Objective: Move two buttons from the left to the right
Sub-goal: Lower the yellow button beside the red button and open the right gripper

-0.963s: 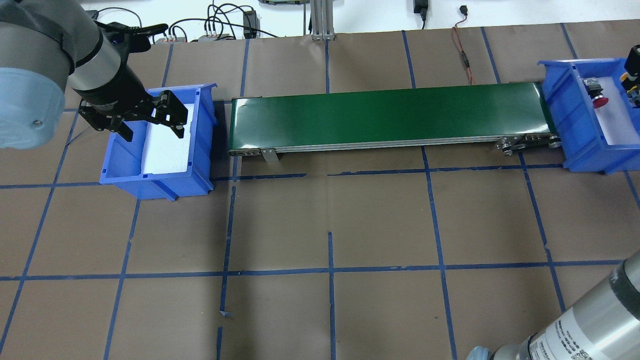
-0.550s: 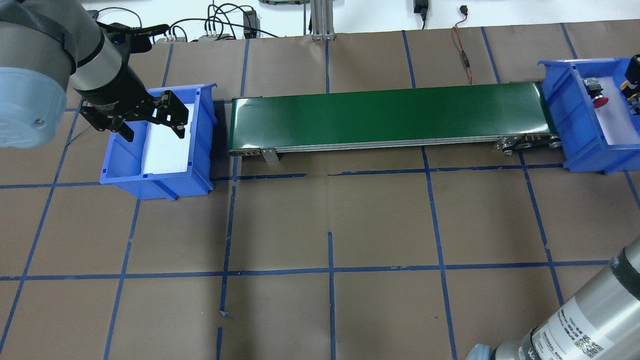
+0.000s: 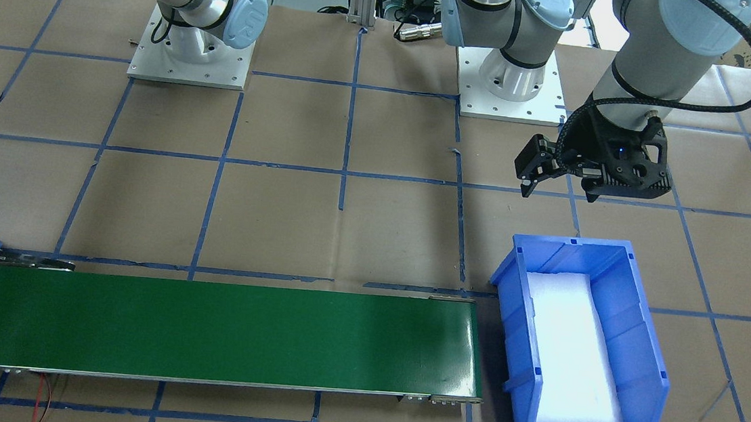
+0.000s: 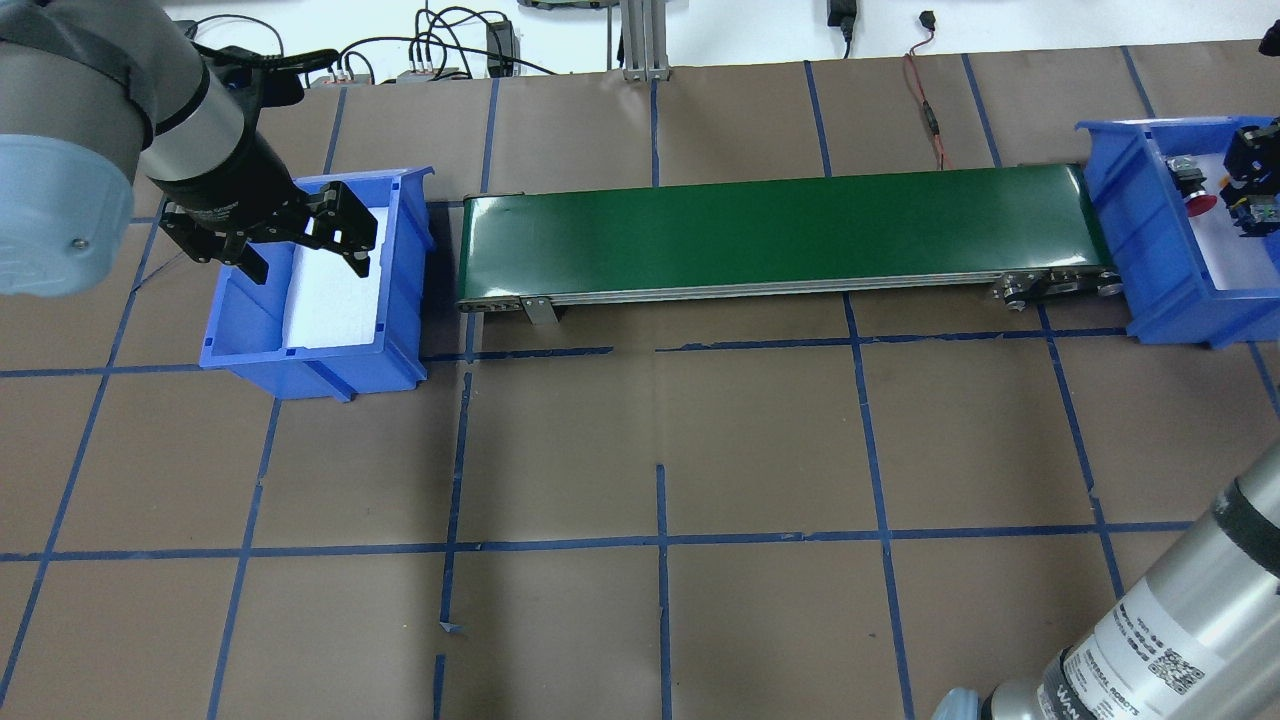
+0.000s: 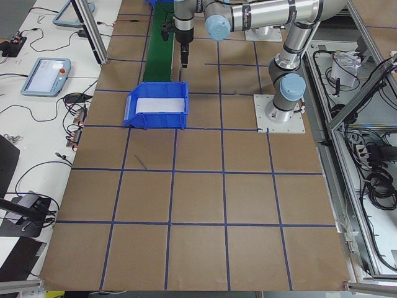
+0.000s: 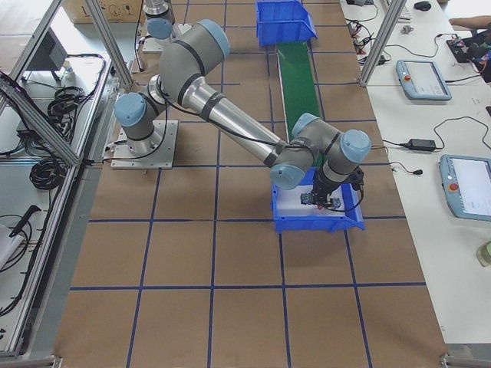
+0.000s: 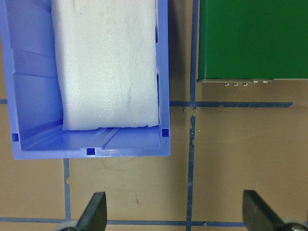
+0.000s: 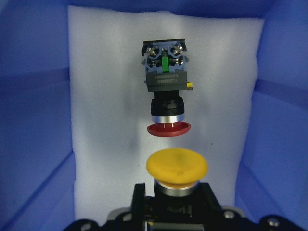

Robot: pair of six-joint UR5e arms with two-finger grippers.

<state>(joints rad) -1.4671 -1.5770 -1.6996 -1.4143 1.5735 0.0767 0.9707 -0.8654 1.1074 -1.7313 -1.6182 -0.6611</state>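
Observation:
The red button [image 8: 167, 101] lies on its side on the white foam of the right blue bin [image 4: 1130, 220]; it also shows in the overhead view [image 4: 1195, 190]. My right gripper [image 8: 175, 204] is shut on the yellow button [image 8: 177, 167] and holds it inside that bin, just short of the red one. It sits at the overhead view's right edge [image 4: 1255, 185]. My left gripper [image 4: 300, 250] is open and empty, high up by the robot-side end of the left blue bin [image 4: 320, 370], which holds only white foam.
A green conveyor belt [image 4: 780, 230] runs between the two bins. Blue tape lines grid the brown table. Cables lie along the far edge. The right arm's forearm [image 4: 1150, 640] crosses the near right corner.
My right gripper with the yellow button has moved a little further into the right bin, toward the red button. The left arm has not moved.

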